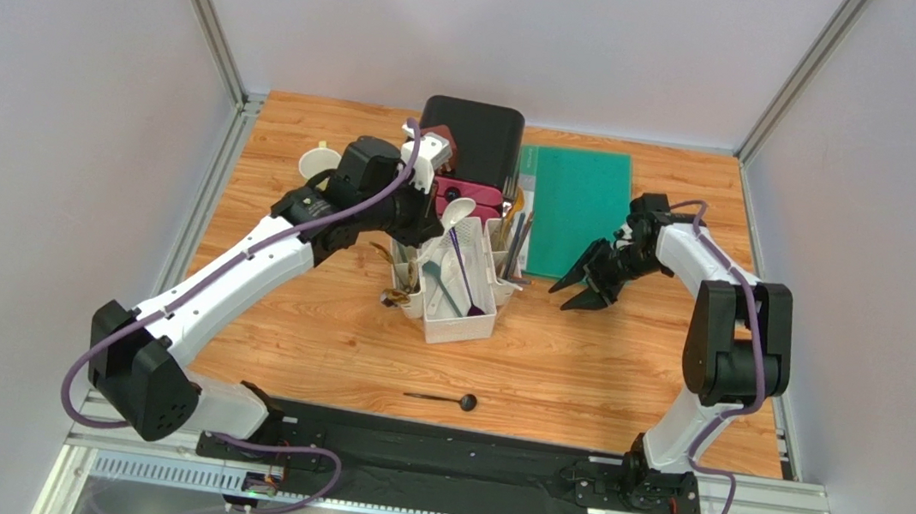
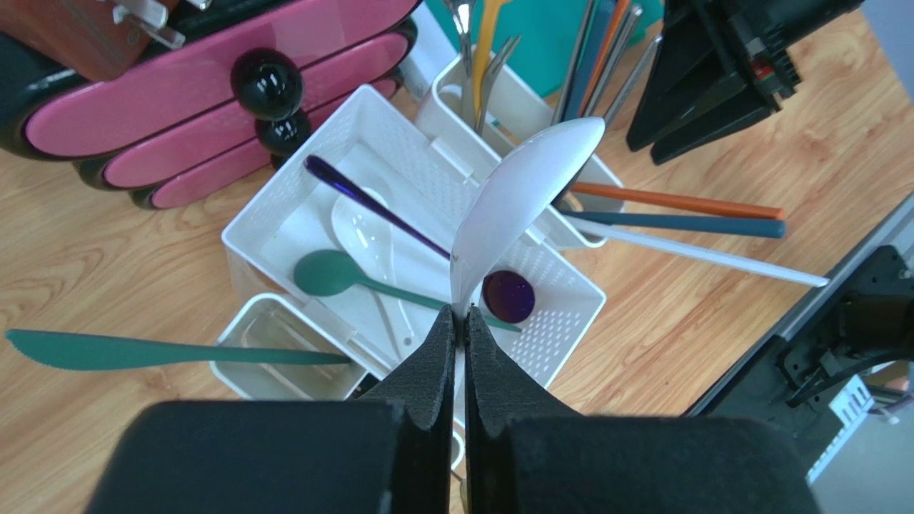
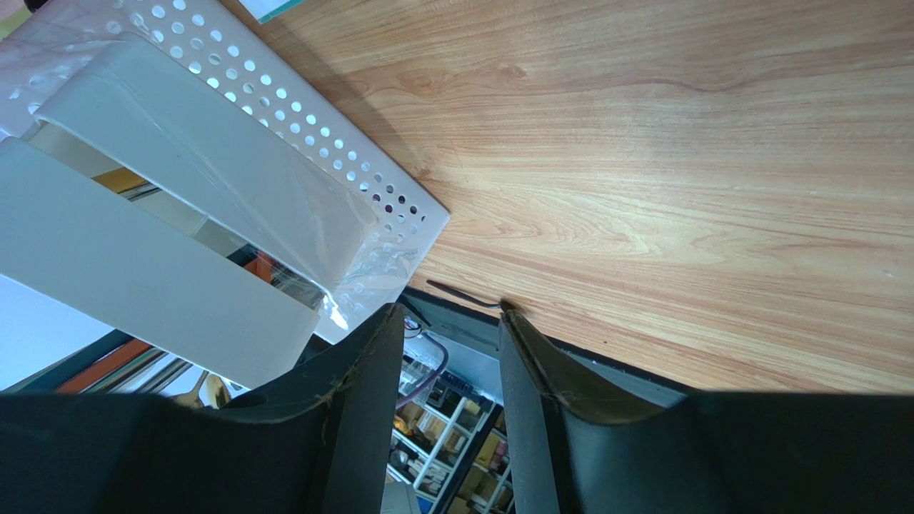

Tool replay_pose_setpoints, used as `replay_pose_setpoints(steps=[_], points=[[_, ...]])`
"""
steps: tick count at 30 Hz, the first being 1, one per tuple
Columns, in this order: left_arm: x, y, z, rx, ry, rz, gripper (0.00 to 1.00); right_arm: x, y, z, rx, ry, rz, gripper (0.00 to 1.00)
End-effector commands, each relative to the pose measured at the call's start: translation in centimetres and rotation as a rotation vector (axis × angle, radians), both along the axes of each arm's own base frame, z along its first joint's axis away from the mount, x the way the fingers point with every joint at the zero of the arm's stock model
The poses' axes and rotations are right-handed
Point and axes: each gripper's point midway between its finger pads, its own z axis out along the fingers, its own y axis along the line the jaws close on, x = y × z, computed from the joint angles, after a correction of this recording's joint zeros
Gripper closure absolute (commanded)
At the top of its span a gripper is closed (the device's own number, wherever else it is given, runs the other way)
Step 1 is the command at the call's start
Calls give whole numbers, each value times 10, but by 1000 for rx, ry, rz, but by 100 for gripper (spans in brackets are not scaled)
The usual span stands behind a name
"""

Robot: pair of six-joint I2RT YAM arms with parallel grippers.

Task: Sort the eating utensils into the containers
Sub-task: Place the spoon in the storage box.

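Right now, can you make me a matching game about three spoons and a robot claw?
Things:
1. white spoon
2. purple spoon
3. black spoon
4. right gripper

Places or states:
A. lying alone on the table
B. open, holding nothing
C. pinched by the left gripper
D. inside the centre bin

Pairs: 1-C, 2-D, 3-A, 4-B

Open table point(image 1: 325, 333) around the black spoon point(image 1: 450, 400); drawer box point(image 1: 471, 129) close behind the caddy point(image 1: 470, 327)
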Motion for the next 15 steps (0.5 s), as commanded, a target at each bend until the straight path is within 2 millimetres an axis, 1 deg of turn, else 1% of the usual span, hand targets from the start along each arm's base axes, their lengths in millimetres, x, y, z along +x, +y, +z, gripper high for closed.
replay_pose_setpoints(steps=[1, 3, 5, 7, 8, 10, 11, 13, 14, 15], points=[[4, -10, 48, -124, -112, -27, 100, 4, 1, 7, 19, -15, -18, 57], [5, -8, 48, -110, -109, -21, 100, 3, 1, 4, 18, -7, -16, 57], [8, -9, 40, -94, -90, -17, 100, 2, 0, 1, 14, 0, -16, 57], [8, -15, 32, -107, -49, -29, 100, 2, 0, 0, 17, 6, -21, 57], [12, -20, 21, -103, -11, -27, 100, 3, 1, 1, 19, 4, -22, 57], [15, -27, 16, -138, 46, -7, 100, 6, 2, 1, 20, 7, -26, 57], [18, -32, 7, -146, 77, -2, 100, 6, 1, 1, 20, 5, -27, 57], [22, -41, 5, -196, 125, 23, 100, 9, 2, 3, 24, 1, -28, 57], [25, -44, -3, -204, 150, 37, 100, 8, 2, 3, 23, 4, -27, 57], [27, -47, -3, -218, 157, 41, 100, 8, 2, 3, 23, 2, -27, 57]])
